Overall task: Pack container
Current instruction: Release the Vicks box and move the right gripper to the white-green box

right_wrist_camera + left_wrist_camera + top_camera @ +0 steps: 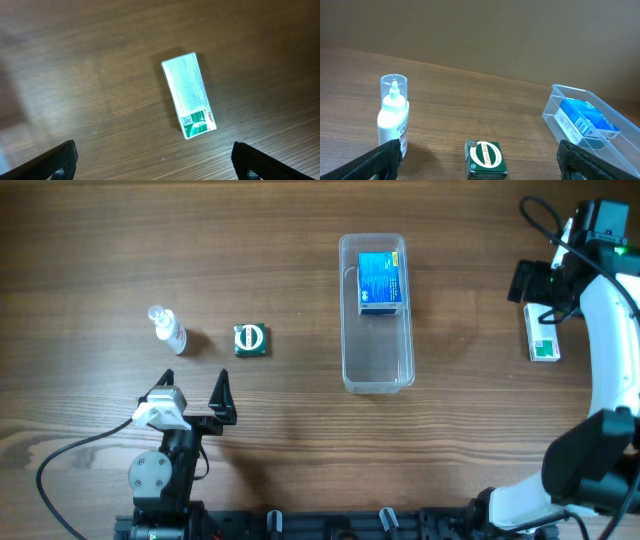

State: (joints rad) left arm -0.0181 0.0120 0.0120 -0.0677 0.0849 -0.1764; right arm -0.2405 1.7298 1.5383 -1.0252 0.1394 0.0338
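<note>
Overhead, nearest: left hand [195,388] spread wide, empty, short of green box [250,340] and spray bottle [168,330]. Beyond, on tabletop [300,450]: container [378,365], blue box [379,283] already inside. Right hand [155,162] gaping, empty, above white-green carton [189,95]. Step in hand, probably: picking carton; next, lower, straddle its narrow width, close. Carton seen whole only from right wrist.

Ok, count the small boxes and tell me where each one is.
3: a blue box inside the container, a green box left of it, a white-and-green box far right.
</note>
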